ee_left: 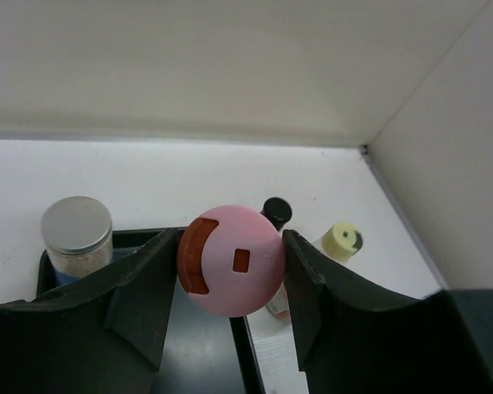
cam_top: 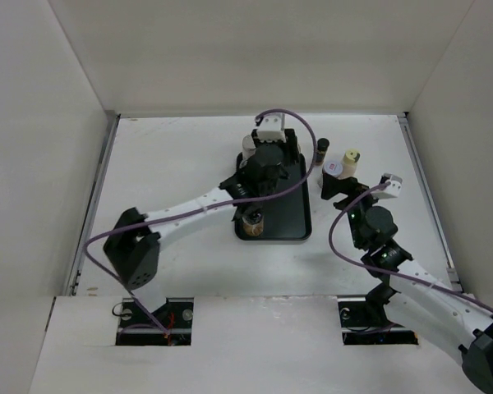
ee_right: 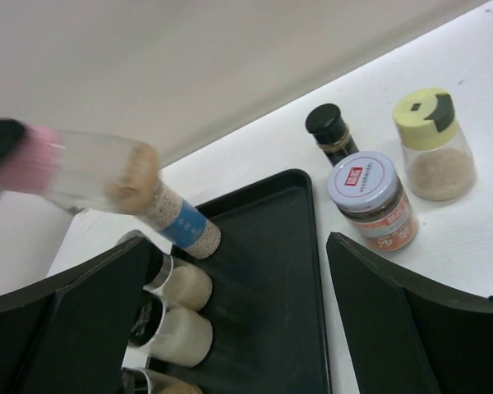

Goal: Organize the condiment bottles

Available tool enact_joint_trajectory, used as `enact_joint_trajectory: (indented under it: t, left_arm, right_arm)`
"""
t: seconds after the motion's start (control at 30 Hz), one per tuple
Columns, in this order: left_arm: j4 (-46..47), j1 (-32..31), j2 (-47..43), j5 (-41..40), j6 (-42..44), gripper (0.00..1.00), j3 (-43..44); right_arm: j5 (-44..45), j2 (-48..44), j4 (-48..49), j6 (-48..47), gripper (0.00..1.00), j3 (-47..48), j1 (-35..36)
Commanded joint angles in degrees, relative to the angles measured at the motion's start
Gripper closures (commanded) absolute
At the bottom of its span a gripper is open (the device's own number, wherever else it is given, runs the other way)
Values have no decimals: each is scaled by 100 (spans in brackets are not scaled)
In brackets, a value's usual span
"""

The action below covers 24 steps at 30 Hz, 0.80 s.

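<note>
My left gripper [ee_left: 232,263] is shut on the pink cap of a tall clear spice bottle [ee_right: 107,176]. The bottle is tilted, its base high over the black tray [ee_right: 287,271]. A grey-capped jar [ee_left: 76,230] stands in the tray's far left corner, with more jars [ee_right: 181,283] along the left side. On the table right of the tray stand a black-capped bottle [ee_right: 329,131], a pale yellow-capped jar [ee_right: 431,144] and a white-lidded jar [ee_right: 370,197]. My right gripper [ee_right: 255,328] is open and empty above the table right of the tray.
From above, the tray [cam_top: 292,209] lies mid-table with the left gripper [cam_top: 261,168] over it and the right gripper [cam_top: 338,190] beside its right edge. A brownish jar [cam_top: 252,220] stands at the tray's near left. White walls enclose the table.
</note>
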Motion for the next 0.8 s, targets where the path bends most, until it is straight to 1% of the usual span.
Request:
enact_joint_trajectory:
  t: [0.0,0.17,0.3,0.43,0.63,0.7,0.77]
  left_arm:
    - [144,170,592,306,165,75,779]
    - [73,372,1743,385,173,75,1482]
    - [55,530,2342,517,138,75,1782]
    - [-15,592,2668,596,103,74,1887]
    - [29,733,2993,886,-213,72,1756]
    - [46,759,3090,904,-248,69,1730]
    - [116,786,3134,904,-275,65,1677]
  right_arm:
    - [55,-57,-27,340,4,19,-183]
    - [37,-233,-36,437,4,-77,-333]
    - [-6,-242,-36,507,4,-104,-412]
    - [-15,-181,-36,551,4,-113,-456]
    - [-15,-75,-10,621,3,-139,-535]
    - [-24,-14,-1,665,3,-139,-561]
    - [-24,13,8,665,3,-139,-562]
